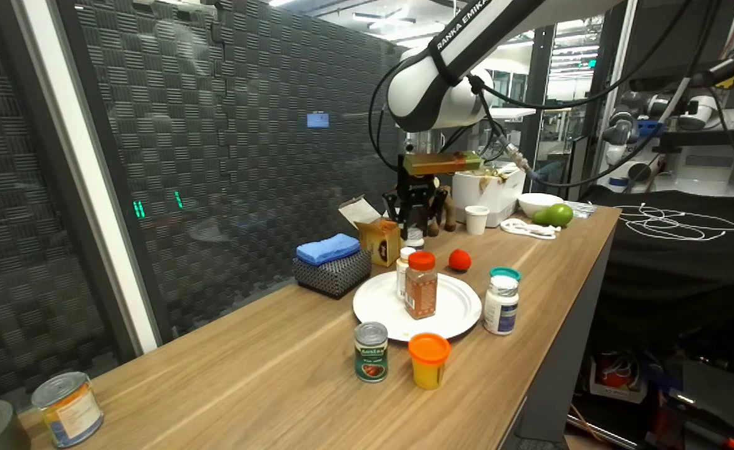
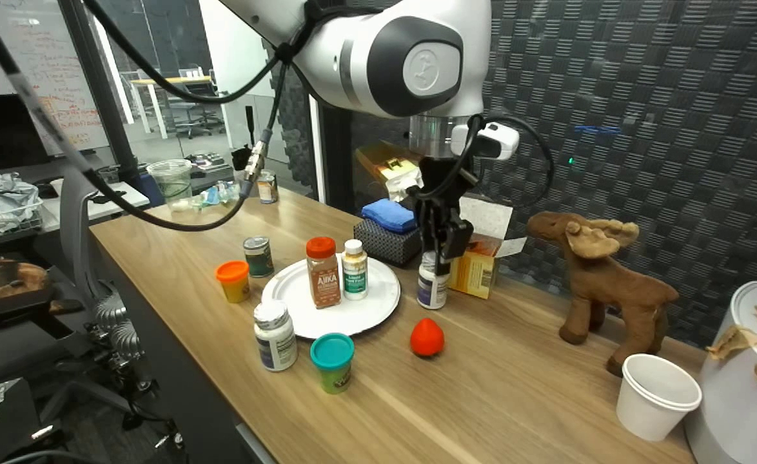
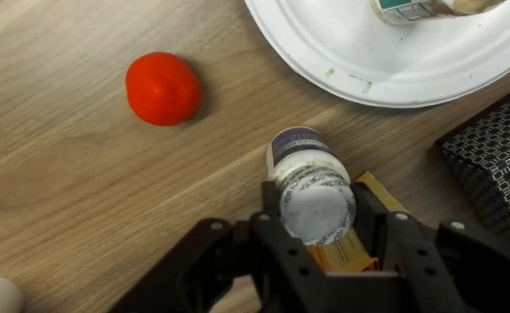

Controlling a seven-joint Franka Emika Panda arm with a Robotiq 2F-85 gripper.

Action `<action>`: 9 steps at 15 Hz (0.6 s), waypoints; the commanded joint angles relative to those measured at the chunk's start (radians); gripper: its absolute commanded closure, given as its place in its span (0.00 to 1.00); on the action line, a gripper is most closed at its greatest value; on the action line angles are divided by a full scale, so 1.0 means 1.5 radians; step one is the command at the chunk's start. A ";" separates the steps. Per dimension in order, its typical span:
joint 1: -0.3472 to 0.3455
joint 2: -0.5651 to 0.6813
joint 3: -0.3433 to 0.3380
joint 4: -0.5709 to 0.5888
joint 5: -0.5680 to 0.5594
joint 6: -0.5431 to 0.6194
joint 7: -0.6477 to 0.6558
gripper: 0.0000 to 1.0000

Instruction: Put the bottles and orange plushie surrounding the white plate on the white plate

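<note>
Pinching the white bottle (image 3: 312, 187) by its capped top, touching it on either side as far as the wrist view showed, the gripper (image 3: 318, 202) stood just off the rim of the white plate (image 3: 411, 93). A slip seemed the likeliest trouble: the hold was high, on a round cap, so the body could have swung or dropped in the lift. The yellow box (image 2: 475, 274) stood close by, on the bottle's side away from the plate, and the gripper might have snagged it. On the plate, the red-capped bottle (image 2: 324, 277) and the white-capped bottle (image 2: 354, 274) stood close together; a load brought in low could have toppled either.

The white bottle in the grip was stout, with a dark purple label and a printed seal around its cap; it looked near upright, base apparently on the table (image 2: 469, 380), beside the plate but not touching it. The orange plushie (image 2: 427, 337) sat near the plate's rim, a rounded, vivid lump rising to a slight peak. Farther around the plate, off its rim, stood the teal-lidded jar (image 2: 332, 363), squat and greenish, and a second white bottle (image 2: 275, 335) with a pale cap. Across the plate from the gripper stood the green-labelled can (image 2: 258, 258), silver on top, and the orange-lidded jar (image 2: 233, 281), yellow below its lid.
</note>
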 commanded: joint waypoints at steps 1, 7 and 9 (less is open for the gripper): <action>0.006 -0.018 -0.004 0.023 0.010 -0.056 0.002 0.81; 0.055 -0.110 -0.003 0.005 -0.039 -0.133 0.033 0.81; 0.084 -0.134 0.006 0.011 -0.074 -0.151 0.038 0.81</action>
